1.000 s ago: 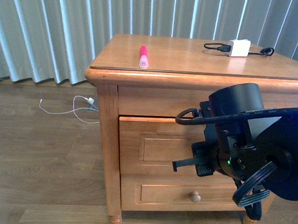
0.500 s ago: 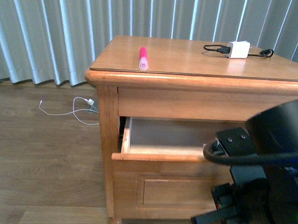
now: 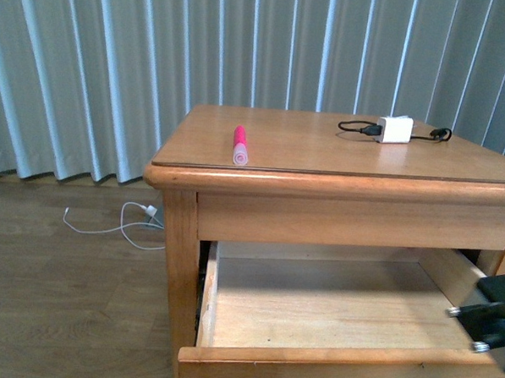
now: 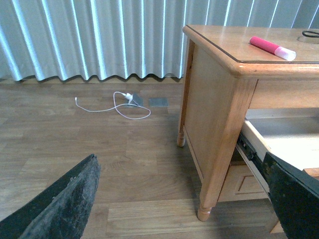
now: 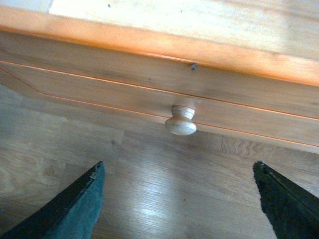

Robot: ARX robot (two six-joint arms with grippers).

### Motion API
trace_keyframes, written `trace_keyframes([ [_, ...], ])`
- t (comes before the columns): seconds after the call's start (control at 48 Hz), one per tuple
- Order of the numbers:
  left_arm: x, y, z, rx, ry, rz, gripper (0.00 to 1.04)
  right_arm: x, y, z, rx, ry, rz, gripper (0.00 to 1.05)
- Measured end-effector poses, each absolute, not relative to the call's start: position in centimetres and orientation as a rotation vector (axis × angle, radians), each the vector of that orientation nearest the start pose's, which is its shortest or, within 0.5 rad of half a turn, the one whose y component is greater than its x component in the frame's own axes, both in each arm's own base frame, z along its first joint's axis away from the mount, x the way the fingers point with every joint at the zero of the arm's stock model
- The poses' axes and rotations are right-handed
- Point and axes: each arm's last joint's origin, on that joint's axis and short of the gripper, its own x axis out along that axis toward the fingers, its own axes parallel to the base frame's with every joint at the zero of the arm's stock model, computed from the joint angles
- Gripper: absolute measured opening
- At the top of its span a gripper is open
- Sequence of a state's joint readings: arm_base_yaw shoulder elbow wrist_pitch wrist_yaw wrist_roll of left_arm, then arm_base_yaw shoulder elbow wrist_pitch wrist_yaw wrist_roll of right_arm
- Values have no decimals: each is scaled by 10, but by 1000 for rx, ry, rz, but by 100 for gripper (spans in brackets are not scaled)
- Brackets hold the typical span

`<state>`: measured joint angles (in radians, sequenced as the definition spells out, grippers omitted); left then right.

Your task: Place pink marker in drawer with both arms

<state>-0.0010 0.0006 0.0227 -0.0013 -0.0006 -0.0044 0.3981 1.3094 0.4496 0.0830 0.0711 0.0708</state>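
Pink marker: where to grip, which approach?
Take the marker mid-barrel, from straight above. It lies flat on the nightstand top, long axis front to back, so the jaws should probably close across it, side to side.

- A home-like room, probably a bedroom.
- A wooden nightstand (image 3: pixel 320 186) with an open drawer (image 3: pixel 328 362) stands before floor-length pleated curtains (image 3: pixel 89 70).
- The floor (image 3: pixel 60 297) is wood plank, and a white cable (image 3: pixel 119 229) lies by the curtains.
- A white charger (image 3: pixel 395 129) with a black cord sits near the nightstand's far right corner.
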Motion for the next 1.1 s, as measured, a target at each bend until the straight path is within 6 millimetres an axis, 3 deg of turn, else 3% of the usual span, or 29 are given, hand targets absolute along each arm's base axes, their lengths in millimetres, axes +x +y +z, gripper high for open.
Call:
trace_keyframes([
  [0.062, 96, 0, 171, -4, -21, 0, 99, 194, 75, 160, -92, 718, 281, 98],
  [0.271, 96, 0, 171, -4, -21, 0, 99, 150, 43, 194, -32, 576, 285, 96],
  [0.417, 96, 0, 171, -4, -21, 0, 99, 116, 16, 199, 42, 443, 253, 96],
  [0.562, 96, 0, 171, -4, -21, 0, 99, 109, 8, 201, 61, 384, 210, 96],
  [0.646, 96, 0, 171, -4, -21, 0, 99, 108, 2, 191, 16, 148, 49, 81],
  [0.771, 96, 0, 171, -4, -20, 0, 99, 98, 0, 191, 10, 3, -3, 60],
  [0.979, 96, 0, 171, -4, -20, 0, 99, 98, 0, 188, 5, 6, -1, 97],
  [1.104, 96, 0, 171, -4, -20, 0, 99, 98, 0, 188, 4, 5, 0, 96],
])
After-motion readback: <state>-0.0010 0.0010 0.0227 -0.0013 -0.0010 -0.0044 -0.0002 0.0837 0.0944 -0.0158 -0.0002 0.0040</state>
